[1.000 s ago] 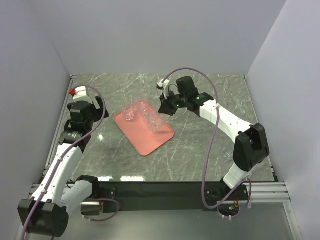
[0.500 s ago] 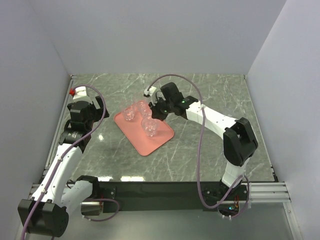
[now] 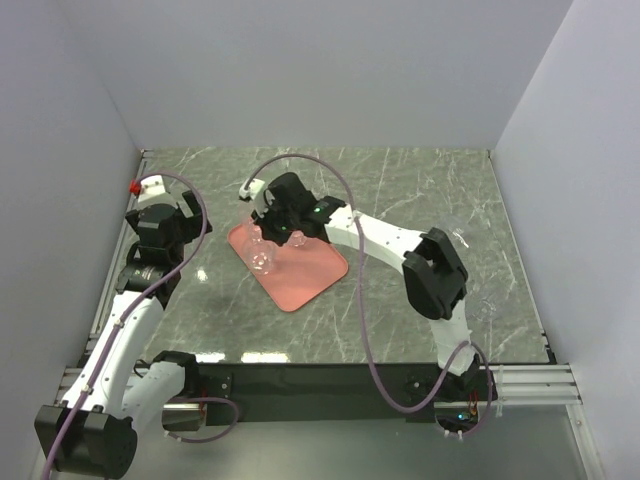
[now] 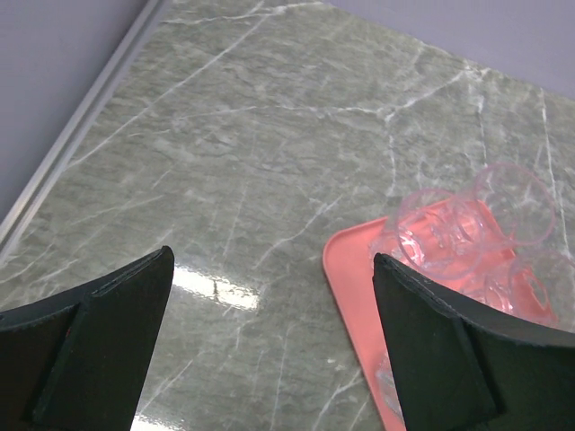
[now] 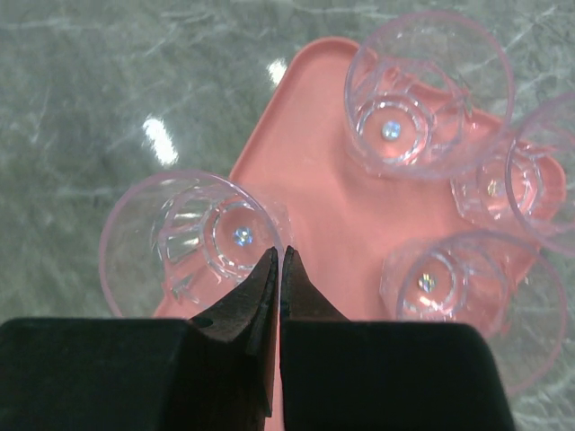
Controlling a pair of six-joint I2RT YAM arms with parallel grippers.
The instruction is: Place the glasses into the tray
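Grey walls close in a green-grey marble desk [image 3: 400,190]. Left of its centre lies the pink tray [image 3: 300,278], set askew to the desk's edges. The right arm [image 3: 380,235] reaches across to the tray's far-left side. The right fingers [image 5: 267,278] are pinched together on the rim of one glass [image 5: 193,242], which is upright at the tray's edge and partly past its rim; whether it stands or hangs cannot be told. Three more glasses [image 5: 429,94] stand upright on the tray, close together. The left fingers [image 4: 422,332] hang spread wide apart above the desk near its left edge, with nothing between them.
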